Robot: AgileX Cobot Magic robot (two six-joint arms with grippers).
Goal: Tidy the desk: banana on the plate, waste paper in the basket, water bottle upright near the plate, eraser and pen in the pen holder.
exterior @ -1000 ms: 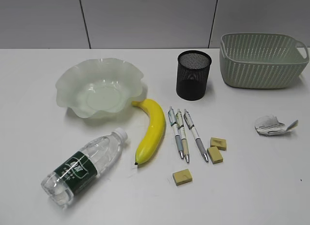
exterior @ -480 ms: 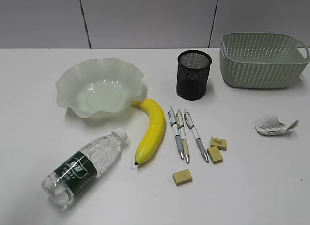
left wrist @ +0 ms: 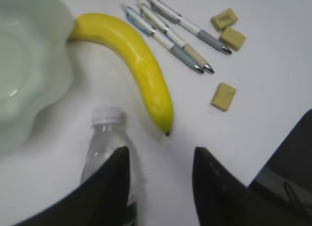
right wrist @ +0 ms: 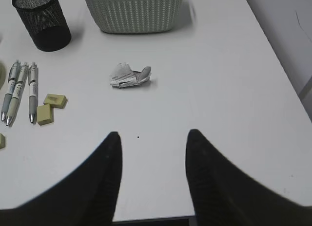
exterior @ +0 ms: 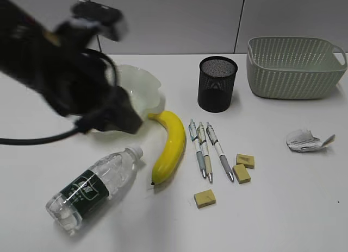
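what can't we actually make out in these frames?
- Translucent pale green wavy-rimmed plate: exterior view, mostly hidden by the blurred black left arm; cut off in left wrist view.
- Left gripper: motion-blurred in exterior view.
- Clear plastic water bottle: body hidden behind a finger in left wrist view.
- Black wire-mesh pen holder: contents indiscernible.

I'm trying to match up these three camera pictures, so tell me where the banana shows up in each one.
Exterior view: the banana lies at centre, between the bottle and the pens.
Left wrist view: upper centre, curving from the plate toward the bottle cap.
Right wrist view: only a sliver at the left edge.
Shared landmark: the three pens appear in all three views.
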